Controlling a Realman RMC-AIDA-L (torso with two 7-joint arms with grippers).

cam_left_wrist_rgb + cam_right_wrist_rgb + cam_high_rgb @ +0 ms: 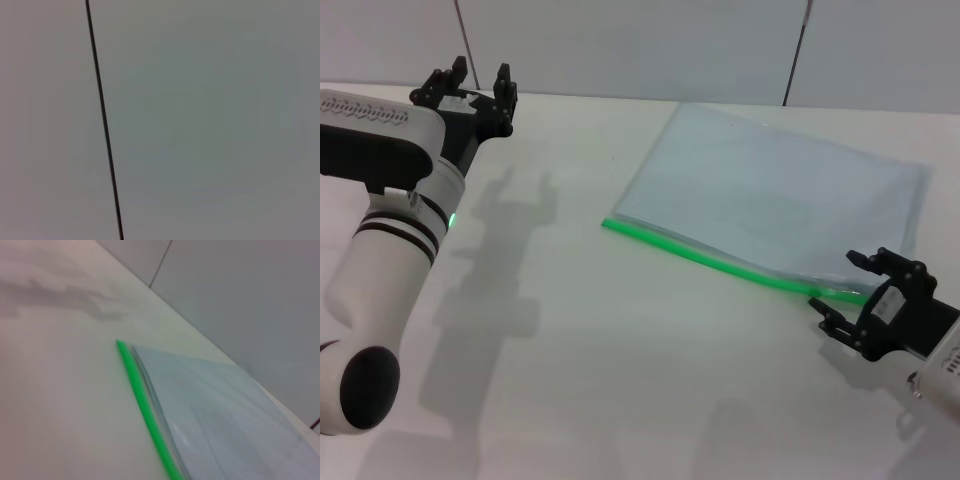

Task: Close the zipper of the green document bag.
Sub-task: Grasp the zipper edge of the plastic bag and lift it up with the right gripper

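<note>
While the green document bag [780,195] lies flat on the white counter [620,380] in the head view, its zipper [720,262] runs along the long edge nearest the robot, ending just at the right jaws. The right gripper [848,290] sits low over the counter at that end of the green strip, jaws spread apart with the strip's end between them; whether they touch it cannot be told, and the slider tab is too small to make out. The left gripper [475,88] is raised well away from the bag, near the far wall [640,40], jaws parted and holding nothing.

From the left wrist, only a plain grey wall panel [210,120] with a dark seam [104,125] shows.

From the right wrist, the zipper [145,405] stretches away ahead of the jaws, with the translucent bag [225,420] beside it on the counter [60,390].
</note>
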